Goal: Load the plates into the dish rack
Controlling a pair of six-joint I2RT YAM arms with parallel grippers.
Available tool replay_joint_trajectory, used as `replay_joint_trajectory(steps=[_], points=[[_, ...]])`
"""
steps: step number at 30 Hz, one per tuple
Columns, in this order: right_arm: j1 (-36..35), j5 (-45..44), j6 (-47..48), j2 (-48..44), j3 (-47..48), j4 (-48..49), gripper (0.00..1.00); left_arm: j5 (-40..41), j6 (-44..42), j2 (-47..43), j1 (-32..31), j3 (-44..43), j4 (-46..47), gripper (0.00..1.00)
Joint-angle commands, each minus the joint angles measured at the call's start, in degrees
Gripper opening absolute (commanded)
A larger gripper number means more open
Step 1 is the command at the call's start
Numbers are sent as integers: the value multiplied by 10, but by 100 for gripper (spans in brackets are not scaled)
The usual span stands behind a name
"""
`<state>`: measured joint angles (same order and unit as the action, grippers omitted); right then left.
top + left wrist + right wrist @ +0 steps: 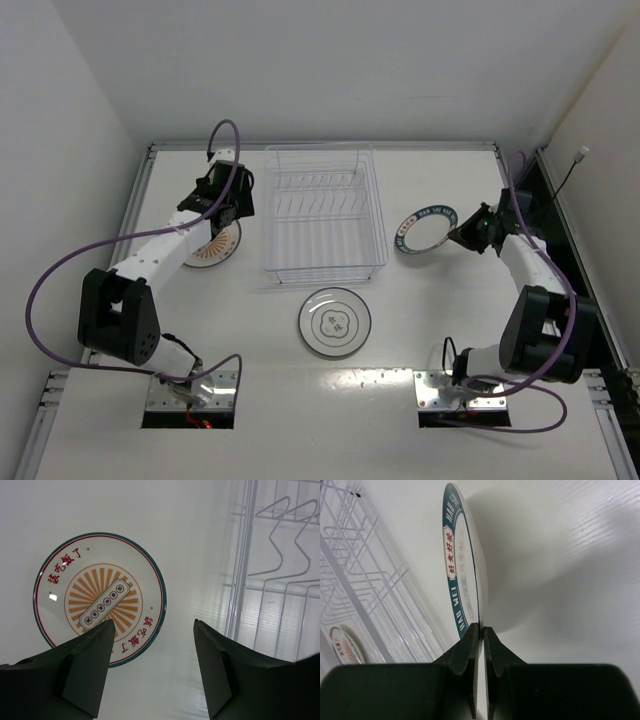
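The wire dish rack [325, 215] stands at the table's middle back, with no plate in it. My right gripper [481, 627] is shut on the rim of the dark-banded plate [424, 230], which it holds lifted and tilted on edge just right of the rack [365, 580]. The orange-striped plate [100, 597] lies flat on the table left of the rack, and my left gripper [154, 625] hangs open above its right edge, apart from it. Flat in front of the rack lies the grey-ringed plate [334, 321].
The rack's wire wall [240, 580] stands close on the right of my left gripper. A raised table border [320, 146] runs along the back, and walls close in on both sides. Purple cables [60, 270] loop off both arms.
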<state>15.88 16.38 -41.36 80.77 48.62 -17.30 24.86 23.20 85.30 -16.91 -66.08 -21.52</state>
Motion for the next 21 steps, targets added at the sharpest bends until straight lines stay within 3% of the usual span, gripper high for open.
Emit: replay_joint_trajectory(steps=[1, 10, 21], points=[[-15, -23, 25, -31, 4, 9, 0, 8, 4, 3, -2, -11, 5, 61], [-25, -46, 31, -17, -15, -2, 0, 8, 4, 3, -2, -11, 5, 61], [-9, 45, 31, 121, -22, 12, 0, 8, 4, 8, -2, -11, 5, 61]])
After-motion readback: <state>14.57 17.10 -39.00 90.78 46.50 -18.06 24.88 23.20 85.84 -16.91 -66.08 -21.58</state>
